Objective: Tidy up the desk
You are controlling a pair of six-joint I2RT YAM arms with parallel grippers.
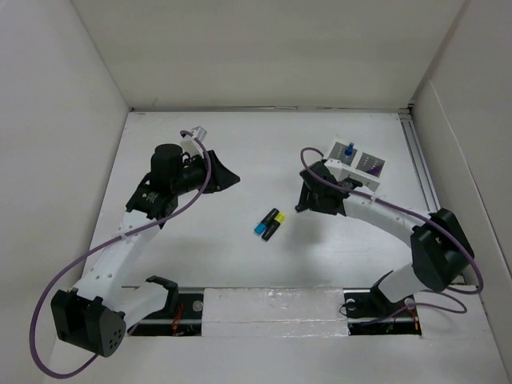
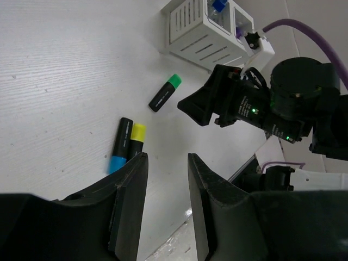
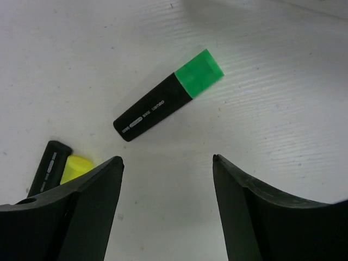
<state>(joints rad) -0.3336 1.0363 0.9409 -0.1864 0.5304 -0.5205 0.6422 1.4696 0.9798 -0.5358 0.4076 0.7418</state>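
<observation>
The white desk (image 1: 240,144) carries three highlighters. A green-capped one (image 3: 163,100) lies just ahead of my right gripper (image 3: 167,159), which is open and empty, low over the desk; it also shows in the left wrist view (image 2: 166,92). In the top view the right gripper (image 1: 306,198) hides it. A blue-capped highlighter (image 1: 262,229) and a yellow-capped one (image 1: 277,218) lie side by side at mid-desk. My left gripper (image 1: 226,178) is open and empty, above the desk to their left (image 2: 166,160).
A small white slotted organiser (image 1: 356,164) stands at the back right, holding a blue item and a purple item. A glossy strip (image 1: 272,304) runs along the near edge between the arm bases. White walls enclose the desk.
</observation>
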